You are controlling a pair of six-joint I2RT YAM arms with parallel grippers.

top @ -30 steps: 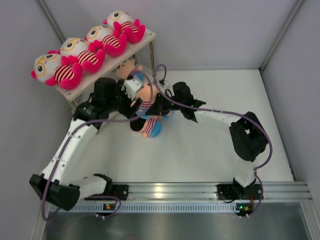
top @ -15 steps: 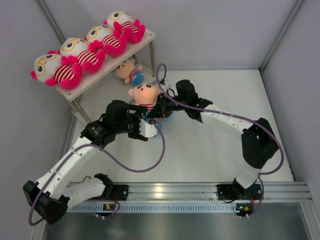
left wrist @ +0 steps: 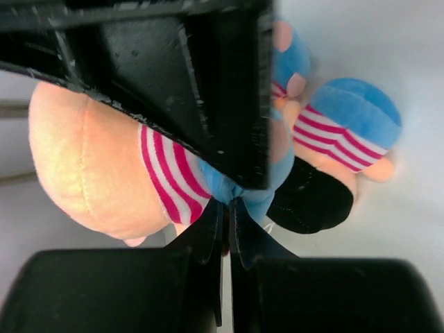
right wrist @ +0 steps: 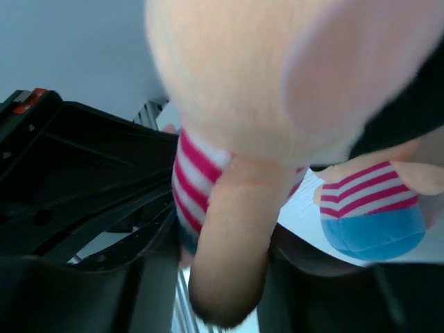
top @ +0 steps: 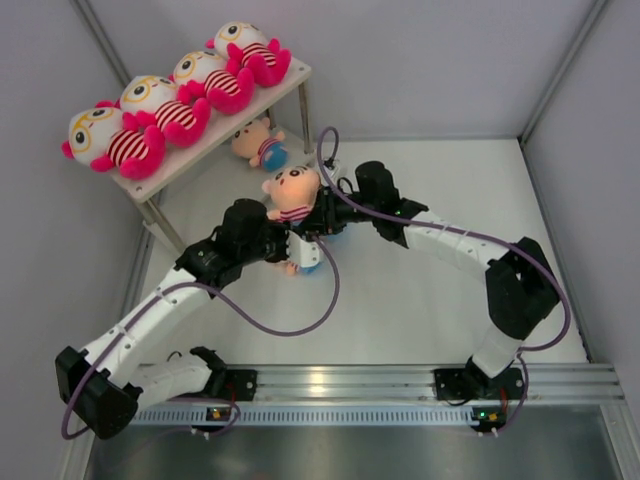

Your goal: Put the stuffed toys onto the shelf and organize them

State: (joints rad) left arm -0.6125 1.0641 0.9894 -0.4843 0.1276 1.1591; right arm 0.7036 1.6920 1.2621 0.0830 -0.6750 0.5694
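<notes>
1. Worktop: white and level. One peach-faced stuffed toy in blue pants is held above it near the centre.
2. Shelf: stands far left. Four white-headed stuffed toys lie in a row on its top board.
3. Second peach-faced toy: lies just beside that board's right edge, lower down. Its support cannot be told.

Lab enclosure, grey walls, aluminium rail

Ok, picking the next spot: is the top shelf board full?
Full, as far as I can tell: four pink-limbed toys cover the top board end to end.
</notes>
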